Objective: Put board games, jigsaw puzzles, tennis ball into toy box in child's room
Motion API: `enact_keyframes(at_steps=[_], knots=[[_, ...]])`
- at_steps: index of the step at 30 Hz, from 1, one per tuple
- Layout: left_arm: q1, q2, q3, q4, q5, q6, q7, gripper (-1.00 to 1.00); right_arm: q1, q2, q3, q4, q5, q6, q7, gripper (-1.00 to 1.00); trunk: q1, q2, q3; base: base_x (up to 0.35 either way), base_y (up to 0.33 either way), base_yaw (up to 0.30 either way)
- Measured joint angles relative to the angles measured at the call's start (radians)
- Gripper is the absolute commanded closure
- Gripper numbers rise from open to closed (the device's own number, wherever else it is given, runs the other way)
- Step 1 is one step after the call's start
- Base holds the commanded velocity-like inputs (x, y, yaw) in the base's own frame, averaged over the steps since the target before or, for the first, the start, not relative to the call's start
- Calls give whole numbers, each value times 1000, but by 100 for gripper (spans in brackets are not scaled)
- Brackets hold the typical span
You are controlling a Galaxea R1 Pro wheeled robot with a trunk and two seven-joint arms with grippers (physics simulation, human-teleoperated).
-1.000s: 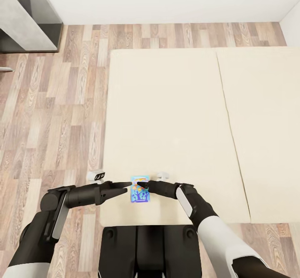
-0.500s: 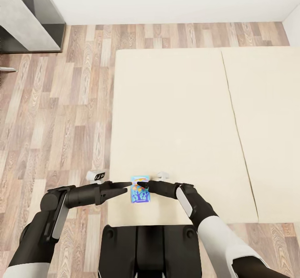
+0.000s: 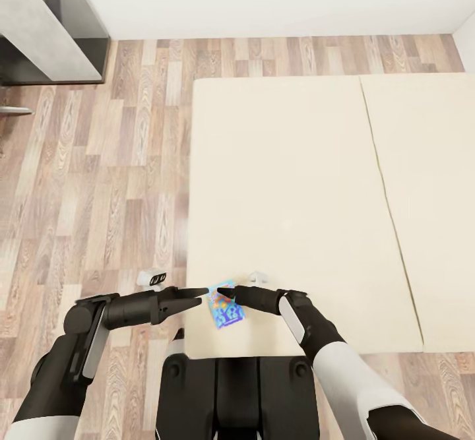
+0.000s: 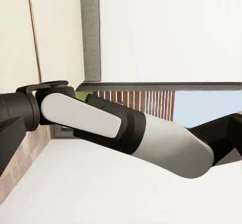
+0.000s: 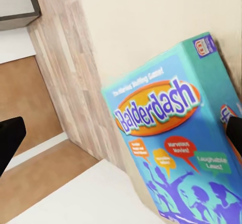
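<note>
Blue Balderdash board game [image 3: 225, 309] tilted over near-left corner of bed [image 3: 290, 189] — right gripper [image 3: 223, 292] fingers open beside it; left gripper [image 3: 198, 293] just beside box, grip unclear.

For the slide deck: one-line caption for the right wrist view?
Blue Balderdash board game seen close between the right gripper's fingertips, over cream bed.

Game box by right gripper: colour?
Blue-teal game box with an orange logo oval; clearest in right wrist view.

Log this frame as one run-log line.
stage: at board game | right claw: open beside blue board game | left claw: beside box, state unclear | below: bed edge, wood floor | toy box: unseen
</note>
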Motion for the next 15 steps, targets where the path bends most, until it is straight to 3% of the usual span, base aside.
enact_keyframes(at_steps=[8,15], knots=[[0,0,0,0,0,0,0,-100,0,0,1,0,0,0,0,-100,0,0,0,0,127,0],[0,0,0,0,0,0,0,-100,0,0,1,0,0,0,0,-100,0,0,0,0,32,0]])
